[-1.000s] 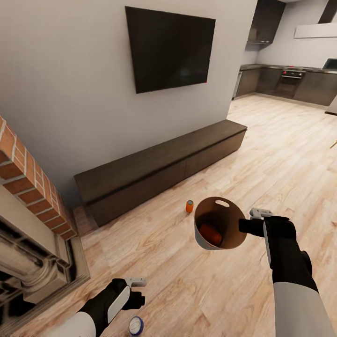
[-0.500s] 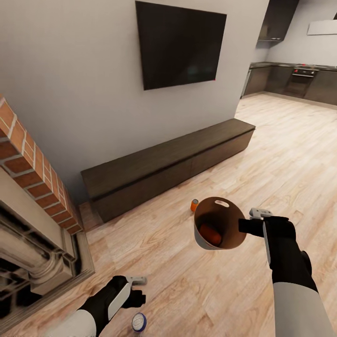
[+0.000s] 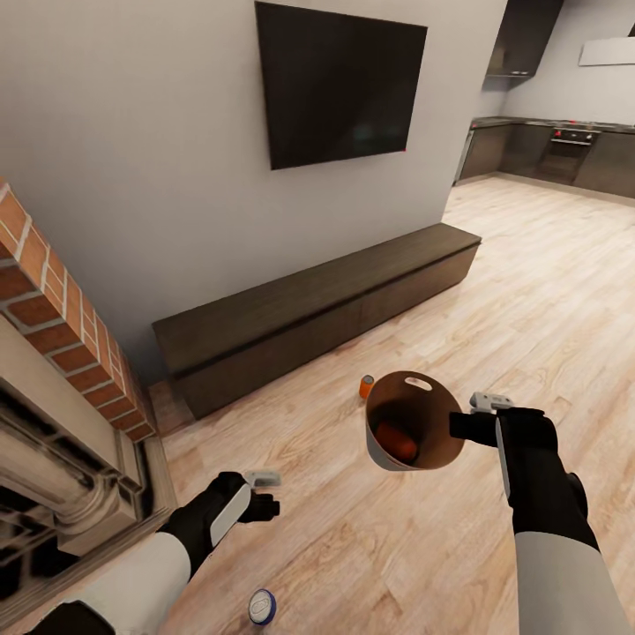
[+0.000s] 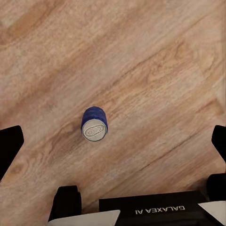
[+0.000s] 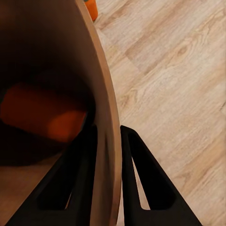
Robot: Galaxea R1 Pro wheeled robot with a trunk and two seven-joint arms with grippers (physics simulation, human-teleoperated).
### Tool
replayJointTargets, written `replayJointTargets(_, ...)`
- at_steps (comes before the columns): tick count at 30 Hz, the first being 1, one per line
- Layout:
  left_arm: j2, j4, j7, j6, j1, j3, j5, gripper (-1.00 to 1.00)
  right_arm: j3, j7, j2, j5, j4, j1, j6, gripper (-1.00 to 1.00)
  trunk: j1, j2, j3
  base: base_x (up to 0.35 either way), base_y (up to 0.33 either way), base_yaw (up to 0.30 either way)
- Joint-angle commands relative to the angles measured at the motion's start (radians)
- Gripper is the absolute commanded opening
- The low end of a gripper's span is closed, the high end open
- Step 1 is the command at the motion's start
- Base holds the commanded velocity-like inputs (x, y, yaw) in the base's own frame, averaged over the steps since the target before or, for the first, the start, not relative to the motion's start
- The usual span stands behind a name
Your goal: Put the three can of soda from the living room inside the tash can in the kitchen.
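Pale wood-plank floor (image 3: 547, 291) runs from a living room with a wall TV (image 3: 339, 84), a long low dark wooden bench (image 3: 317, 309) and a brick fireplace (image 3: 62, 353) toward dark kitchen cabinets (image 3: 564, 150) far off. In the head view the right gripper (image 3: 467, 427) holds the round grey bin with a tan inside (image 3: 413, 422) by its rim; one orange can (image 3: 395, 441) lies on its side inside it, and a second orange can (image 3: 366, 386) stands on the floor just beyond the bin. The small dark blue can with a silver top (image 3: 260, 607) stands upright near the left gripper (image 3: 265, 503), on the robot's side of it and well apart from the right arm.

The left wrist view looks down at the blue can at a slant, the can between widely spread fingers (image 4: 9, 146), lower than them.

In the right wrist view the two fingers (image 5: 82, 174) pinch the bin's wall (image 5: 106, 155), one inside, one outside.
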Motion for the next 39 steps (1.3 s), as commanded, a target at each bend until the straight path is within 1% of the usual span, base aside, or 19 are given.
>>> replayJointTargets(1,0.000,0.001,0.001,0.000,-0.003,0.000,-0.001,1.00,0.000,0.006,0.000,-0.022,0.000,0.000,0.003,-1.00,0.000,0.000,0.000,0.000,0.000,0.000)
replayJointTargets(10,0.000,0.006,0.002,0.001,-0.014,0.000,-0.003,1.00,0.001,0.006,0.003,-0.021,0.000,-0.001,0.003,-1.00,0.000,0.000,0.000,0.000,0.000,0.000)
replayJointTargets(17,0.000,0.007,0.003,0.001,-0.014,-0.001,-0.004,1.00,0.001,0.006,0.003,-0.022,0.001,-0.001,0.003,-1.00,0.000,0.000,-0.004,0.000,0.000,0.082)
replayJointTargets(39,-0.001,0.009,0.005,0.000,-0.014,0.000,-0.005,1.00,-0.001,0.006,-0.001,-0.022,0.000,-0.001,0.003,-1.00,0.084,-0.154,-0.074,0.000,0.000,0.010)
